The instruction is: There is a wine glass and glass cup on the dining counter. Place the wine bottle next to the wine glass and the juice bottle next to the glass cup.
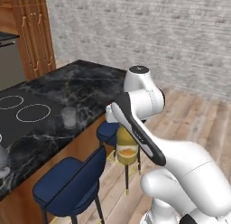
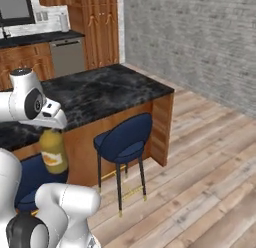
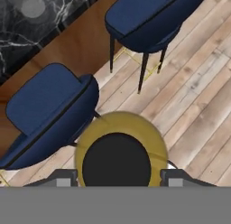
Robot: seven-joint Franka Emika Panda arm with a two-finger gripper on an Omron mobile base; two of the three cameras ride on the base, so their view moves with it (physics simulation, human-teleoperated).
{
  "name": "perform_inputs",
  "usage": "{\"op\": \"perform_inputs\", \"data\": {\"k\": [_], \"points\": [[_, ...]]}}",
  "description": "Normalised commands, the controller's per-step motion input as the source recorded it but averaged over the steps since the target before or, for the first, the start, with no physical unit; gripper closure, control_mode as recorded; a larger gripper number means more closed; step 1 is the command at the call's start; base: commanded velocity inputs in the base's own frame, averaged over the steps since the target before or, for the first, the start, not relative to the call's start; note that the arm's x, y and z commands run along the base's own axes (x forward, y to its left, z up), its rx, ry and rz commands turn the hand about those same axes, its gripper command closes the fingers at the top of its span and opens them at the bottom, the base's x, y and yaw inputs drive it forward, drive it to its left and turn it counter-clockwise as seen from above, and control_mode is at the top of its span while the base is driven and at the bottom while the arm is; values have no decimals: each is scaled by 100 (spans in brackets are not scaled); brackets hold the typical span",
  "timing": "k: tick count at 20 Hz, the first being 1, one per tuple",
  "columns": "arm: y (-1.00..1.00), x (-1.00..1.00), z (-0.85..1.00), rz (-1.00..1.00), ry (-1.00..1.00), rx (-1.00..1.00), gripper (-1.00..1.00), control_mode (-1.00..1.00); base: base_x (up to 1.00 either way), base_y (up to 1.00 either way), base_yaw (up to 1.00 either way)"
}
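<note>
The juice bottle [image 1: 127, 150], stubby and yellow-orange, hangs upright in the air beside the dining counter [image 1: 81, 87], over the floor beside the stools. My gripper [image 3: 118, 177] is shut on its black-capped top, one fingertip on each side of the yellow shoulder [image 3: 122, 123]. In the right base view the juice bottle [image 2: 53, 152] dangles under my hand just off the counter's edge [image 2: 110, 92]. The glass cup [image 1: 68, 117], a small greyish tumbler, stands on the marble near that edge and appears blurred as the glass cup [image 3: 32, 6] in the hand view. A grey glassy shape [image 1: 2, 161], cut off at the left edge, looks like the wine glass. The wine bottle is out of view.
Two blue stools [image 1: 67, 182] [image 1: 108, 133] stand against the counter's wooden side, beside the bottle. White cooktop rings [image 1: 32, 112] mark the marble to the left of the cup. Wood floor stretches to the right; a brick wall and wooden cabinets [image 2: 65, 52] lie behind.
</note>
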Motion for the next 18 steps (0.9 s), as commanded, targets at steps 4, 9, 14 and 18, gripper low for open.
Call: {"op": "perform_inputs", "data": {"k": [4, 9, 14, 18], "points": [[0, 0, 0, 0, 0, 0, 100, 100, 38, -47, 21], [0, 0, 0, 0, 0, 0, 100, 100, 38, -48, 19], [0, 0, 0, 0, 0, 0, 100, 100, 60, -22, 33], [0, 0, 0, 0, 0, 0, 100, 100, 63, -8, 50]]}}
